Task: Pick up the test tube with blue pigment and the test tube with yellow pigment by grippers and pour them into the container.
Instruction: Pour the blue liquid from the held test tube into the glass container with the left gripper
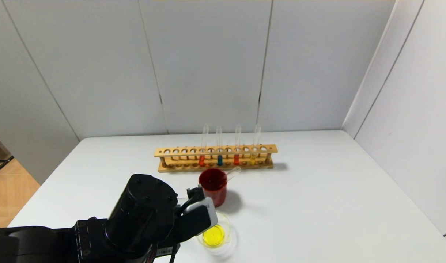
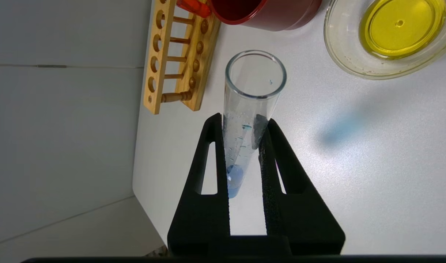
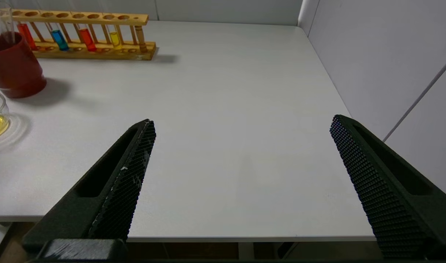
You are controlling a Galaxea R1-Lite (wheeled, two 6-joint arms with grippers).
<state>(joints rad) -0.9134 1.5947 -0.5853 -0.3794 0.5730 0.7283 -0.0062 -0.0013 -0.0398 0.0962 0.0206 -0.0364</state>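
At the left gripper (image 2: 241,120), near-left of the table (image 1: 318,201): pressed together on the test tube with blue pigment (image 2: 254,84), pinching the glass high up, close to the open mouth. Only a small pool of blue at the rounded end, with drops strung along the inner wall. Open mouth facing back toward the wrist, over bare table, short of the container (image 2: 340,54) and beside it rather than above it. Biggest risk from here, as a judgement: tipping before the mouth clears the rim and sending blue onto the table instead of into the yellow already pooled in the dish. Second risk: with such a high grip on smooth round glass, rotating or sliding between the pads mid-tilt, so the pour aims off. Third: swinging the long free end into the red cup (image 1: 213,184), just beyond the dish, with a clear tube (image 1: 233,173) leaning in it. Also possible: nudging the light dish with the tube lip and shifting it. Farther back, the wooden rack (image 1: 215,151), well apart. At the near right, the right gripper (image 3: 243,122): spread wide, empty, idle.
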